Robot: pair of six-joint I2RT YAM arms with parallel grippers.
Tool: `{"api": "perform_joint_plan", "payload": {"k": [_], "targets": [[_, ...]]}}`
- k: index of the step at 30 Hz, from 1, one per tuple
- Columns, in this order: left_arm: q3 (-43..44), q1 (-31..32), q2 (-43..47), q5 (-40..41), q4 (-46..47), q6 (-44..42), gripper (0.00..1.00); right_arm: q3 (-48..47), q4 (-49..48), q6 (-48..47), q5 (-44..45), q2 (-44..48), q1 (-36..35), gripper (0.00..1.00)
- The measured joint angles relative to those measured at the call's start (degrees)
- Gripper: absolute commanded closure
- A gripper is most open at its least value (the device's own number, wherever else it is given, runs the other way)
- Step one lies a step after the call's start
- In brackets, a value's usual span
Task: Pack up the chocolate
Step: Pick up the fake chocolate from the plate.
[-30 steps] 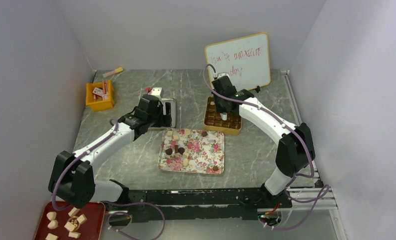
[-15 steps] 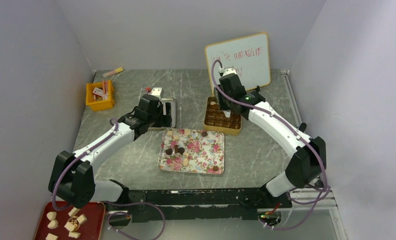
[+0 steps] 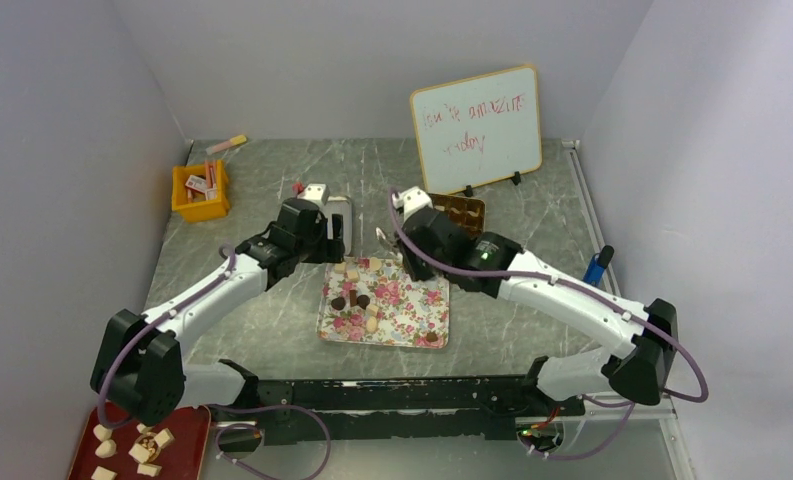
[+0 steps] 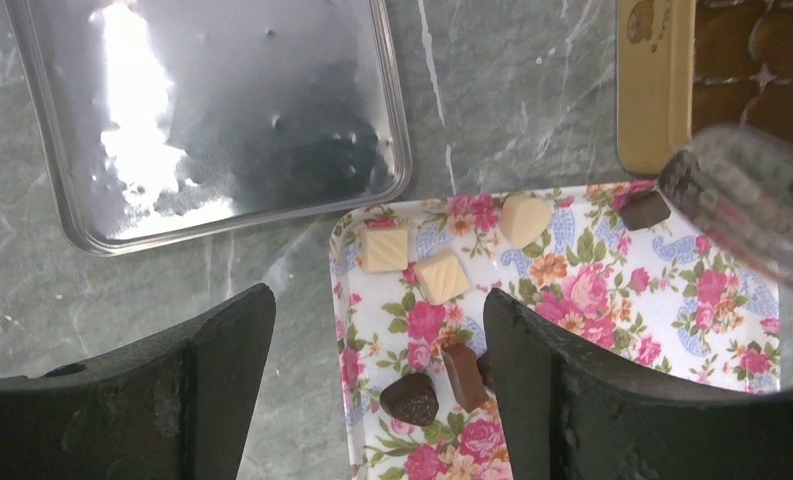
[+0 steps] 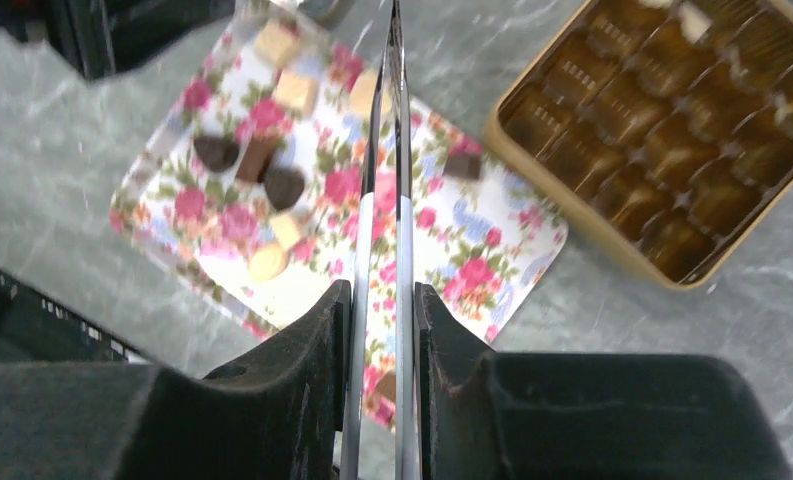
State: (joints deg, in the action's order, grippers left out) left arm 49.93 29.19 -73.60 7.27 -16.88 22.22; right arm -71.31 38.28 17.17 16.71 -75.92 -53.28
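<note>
Several pieces of chocolate (image 3: 355, 298), dark, brown and cream, lie on the floral tray (image 3: 412, 310). My left gripper (image 4: 377, 310) hangs open above the tray's left edge, a dark heart-shaped piece (image 4: 410, 398) and a brown bar (image 4: 464, 375) showing between its fingers. My right gripper (image 5: 384, 295) is shut on thin metal tongs (image 5: 402, 200), whose tips point over the tray's far side. Nothing shows between the tong tips. The gold box (image 5: 672, 130) with brown cups stands behind the tray to the right.
A shiny metal lid (image 4: 212, 120) lies left of the gold box (image 3: 469, 212). A whiteboard (image 3: 477, 125) stands at the back. A yellow bin (image 3: 200, 190) sits far left, a red tray (image 3: 187, 430) with cream pieces near left, a blue object (image 3: 597, 265) at right.
My right arm has swung from over the gold box toward the near left, bringing the tongs over the floral tray. The left arm has barely shifted.
</note>
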Motion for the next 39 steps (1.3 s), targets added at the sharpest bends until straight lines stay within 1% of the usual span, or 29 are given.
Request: {"api": "perform_joint_plan", "payload": {"k": [2,8,18,22,27,30,36,39], "targets": [[-1.1,0.3,0.6,0.0,0.0,0.1,0.19,1.7,1.4,1.3,0.5,0.9,-2.8,0.91],[-2.8,1.1,1.1,0.0,-0.1,1.0,0.2,7.2,3.5,4.5,2.4,2.1,-7.6,0.92],[-2.8,3.0,1.1,0.1,-0.1,1.5,0.2,13.6,2.8,7.1,4.0,0.0,-11.0,0.92],[-2.8,3.2,1.1,0.2,-0.1,1.5,0.2,14.4,1.9,7.9,4.1,-2.3,-11.8,0.92],[-2.8,3.4,1.1,0.4,-0.1,1.5,0.2,14.6,1.1,8.6,4.2,-2.8,-13.2,0.91],[-2.8,3.5,1.1,0.7,-0.1,1.5,0.19,14.6,1.1,9.0,4.3,-2.8,-14.5,0.88],[-2.8,3.5,1.1,1.2,-0.1,1.5,0.19,13.2,2.7,9.7,4.2,-2.8,-16.8,0.78],[-2.8,3.5,1.1,1.2,-0.1,1.5,0.19,12.7,3.9,10.2,4.2,-2.7,-17.6,0.76]]}}
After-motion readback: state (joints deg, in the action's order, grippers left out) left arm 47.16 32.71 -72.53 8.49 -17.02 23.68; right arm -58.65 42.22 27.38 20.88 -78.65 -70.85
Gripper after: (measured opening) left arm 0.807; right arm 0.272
